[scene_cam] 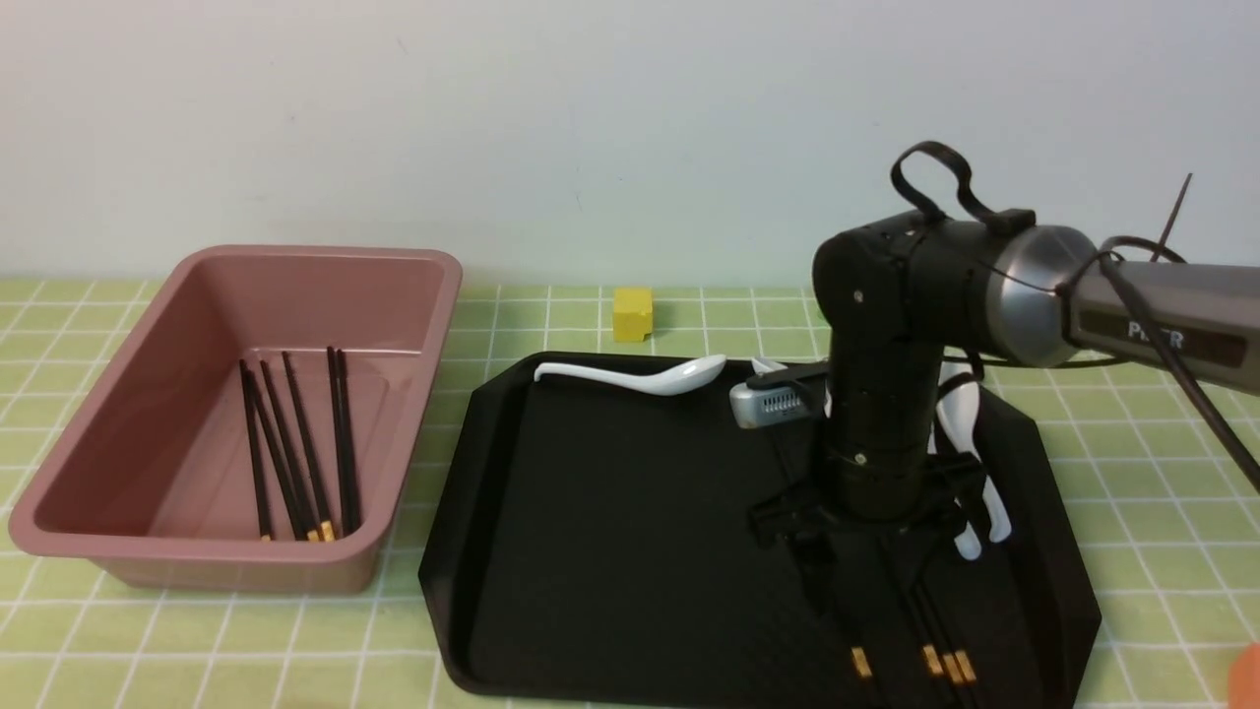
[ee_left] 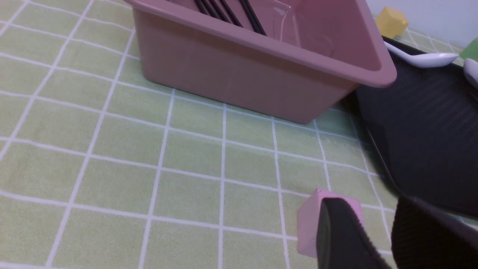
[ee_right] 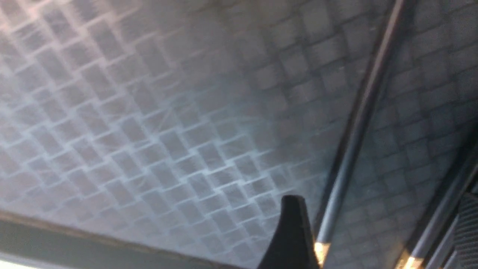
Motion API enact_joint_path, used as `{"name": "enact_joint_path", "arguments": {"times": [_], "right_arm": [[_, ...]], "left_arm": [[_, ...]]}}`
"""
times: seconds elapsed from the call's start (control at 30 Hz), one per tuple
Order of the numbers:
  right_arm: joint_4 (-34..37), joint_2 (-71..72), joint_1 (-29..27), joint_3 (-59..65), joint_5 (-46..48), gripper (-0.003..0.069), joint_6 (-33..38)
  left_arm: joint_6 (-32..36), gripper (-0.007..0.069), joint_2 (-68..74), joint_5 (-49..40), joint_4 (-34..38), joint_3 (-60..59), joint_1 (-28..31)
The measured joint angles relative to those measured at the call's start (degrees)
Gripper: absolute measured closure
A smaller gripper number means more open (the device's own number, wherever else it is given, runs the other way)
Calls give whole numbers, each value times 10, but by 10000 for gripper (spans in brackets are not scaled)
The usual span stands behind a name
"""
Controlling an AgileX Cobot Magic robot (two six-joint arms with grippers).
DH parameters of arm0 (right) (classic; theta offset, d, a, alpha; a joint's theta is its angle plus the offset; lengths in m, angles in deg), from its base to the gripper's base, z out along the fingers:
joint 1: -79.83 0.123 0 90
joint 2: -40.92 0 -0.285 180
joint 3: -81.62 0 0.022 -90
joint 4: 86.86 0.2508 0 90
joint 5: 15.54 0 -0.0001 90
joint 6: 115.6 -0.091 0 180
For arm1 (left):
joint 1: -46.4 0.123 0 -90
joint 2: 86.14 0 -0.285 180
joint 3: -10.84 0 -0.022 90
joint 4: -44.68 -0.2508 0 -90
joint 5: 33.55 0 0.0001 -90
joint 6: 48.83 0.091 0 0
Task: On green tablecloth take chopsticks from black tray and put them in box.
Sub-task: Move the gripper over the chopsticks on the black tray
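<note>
The black tray (scene_cam: 610, 512) lies on the green tablecloth (scene_cam: 1132, 443) at centre right. Several black chopsticks (scene_cam: 930, 630) with gold bands lie at its near right. My right gripper (scene_cam: 871, 581) points straight down onto the tray, open, jaws astride these chopsticks. In the right wrist view one chopstick (ee_right: 351, 149) lies just inside one fingertip (ee_right: 291, 231) and more lie by the other; the gripper (ee_right: 377, 239) holds nothing. The pink box (scene_cam: 305, 254) at left holds several chopsticks (scene_cam: 295, 443). My left gripper (ee_left: 377, 243) is open and empty, low over the cloth (ee_left: 149, 168) near the box (ee_left: 242, 71).
White spoons lie at the tray's far edge (scene_cam: 640, 376) and right side (scene_cam: 970, 443). A yellow cube (scene_cam: 632, 313) sits behind the tray. A pink cube (ee_left: 310, 220) lies by my left fingers. A green cube (ee_left: 471, 50) shows past the tray (ee_left: 422, 130).
</note>
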Motion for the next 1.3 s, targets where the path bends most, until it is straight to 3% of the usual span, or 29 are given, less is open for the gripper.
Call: {"name": "enact_joint_path", "arguments": {"times": [0.23,0.97,1.1,1.27,1.3], "right_arm": [[-28,-26,0,-2,2,111,-21],[16,-35,0,-6,3,136,-21],[26,-38,0,-9,9,245,-21],[25,-39,0,-9,20,525,-15],[25,-39,0,-9,20,538,-15]], "left_arm": [[0,389,0,0,0,0,0],[0,386,0,0,0,0,0],[0,386,0,0,0,0,0],[0,386,0,0,0,0,0],[0,386,0,0,0,0,0]]}}
